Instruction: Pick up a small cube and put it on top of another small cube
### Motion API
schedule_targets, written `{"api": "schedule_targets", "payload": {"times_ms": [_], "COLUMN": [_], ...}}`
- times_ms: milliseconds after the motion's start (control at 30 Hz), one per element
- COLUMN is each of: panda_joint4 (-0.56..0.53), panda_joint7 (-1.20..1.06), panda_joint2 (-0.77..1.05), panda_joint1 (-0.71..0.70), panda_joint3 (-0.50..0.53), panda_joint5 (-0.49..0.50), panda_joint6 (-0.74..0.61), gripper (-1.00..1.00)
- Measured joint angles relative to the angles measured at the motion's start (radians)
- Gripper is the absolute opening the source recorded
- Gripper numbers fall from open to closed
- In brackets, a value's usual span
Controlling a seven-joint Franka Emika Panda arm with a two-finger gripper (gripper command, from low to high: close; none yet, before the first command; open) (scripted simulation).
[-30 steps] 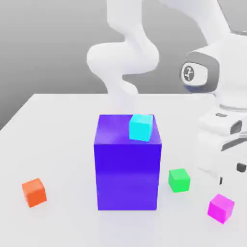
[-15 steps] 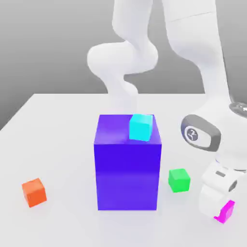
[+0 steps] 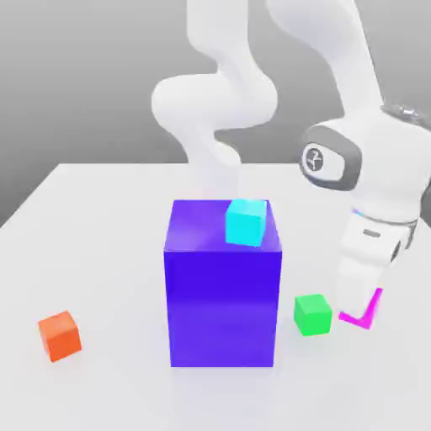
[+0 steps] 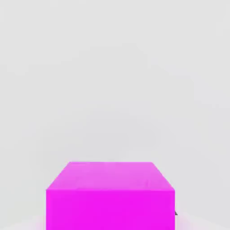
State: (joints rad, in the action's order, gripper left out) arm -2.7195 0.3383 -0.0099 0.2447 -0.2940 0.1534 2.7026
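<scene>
You see the white robot arm (image 3: 370,160) reaching down on the exterior view's right of the large blue-violet block (image 3: 223,282), which stands on the white table (image 3: 101,252) with a small cyan cube (image 3: 246,222) resting on its top. Compared with half a second ago, the wrist has risen and swung toward the small green cube (image 3: 312,314), while the small orange cube (image 3: 60,335) sits unchanged, well apart. The small magenta-pink cube (image 3: 365,310) peeks out tilted beneath the gripper (image 3: 364,296), just beside the green one and apparently lifted, though you cannot tell how the fingers stand.
</scene>
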Motion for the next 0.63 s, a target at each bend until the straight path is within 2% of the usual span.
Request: {"api": "schedule_targets", "payload": {"times_ms": [300,433,533,567,633], "panda_joint4": [-0.213,-0.219,-0.215,-0.214,-0.214], "panda_joint7": [-0.517,-0.532,-0.492,-0.474,-0.474], "panda_joint2": [-0.225,-0.113,-0.006,0.021,0.021], "panda_joint1": [0.15,0.149,0.137,0.131,0.118], "panda_joint3": [0.112,0.113,0.121,0.127,0.127], "panda_joint5": [-0.237,-0.228,-0.168,-0.143,-0.143], "panda_joint6": [-0.004,0.112,0.214,0.24,0.24], "gripper": [-1.0,-1.0,-1.0,1.0,1.0]}}
